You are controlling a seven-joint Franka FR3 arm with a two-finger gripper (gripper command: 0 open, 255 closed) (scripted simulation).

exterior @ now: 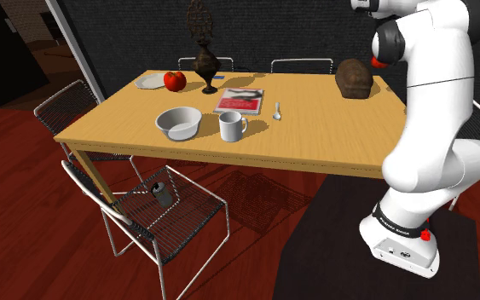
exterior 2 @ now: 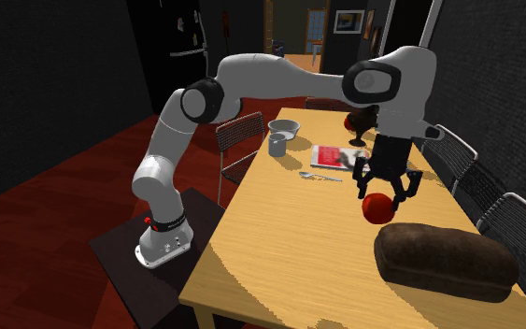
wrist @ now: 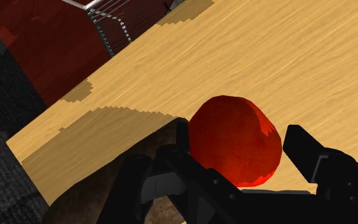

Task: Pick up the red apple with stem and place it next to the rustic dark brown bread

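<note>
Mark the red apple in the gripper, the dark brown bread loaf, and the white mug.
Red apple (exterior 2: 378, 207), second exterior view, front face.
Dark brown bread loaf (exterior 2: 446, 260), second exterior view, top crust.
White mug (exterior: 230, 126), shoulder view, side wall.

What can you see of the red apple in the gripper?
The apple is round, deep red with darker mottling; no stem is visible. The gripper holds it between its black fingers. It hangs above the wooden table, seemingly without touching it, close beside the end of the dark brown bread but apart from it.
</note>
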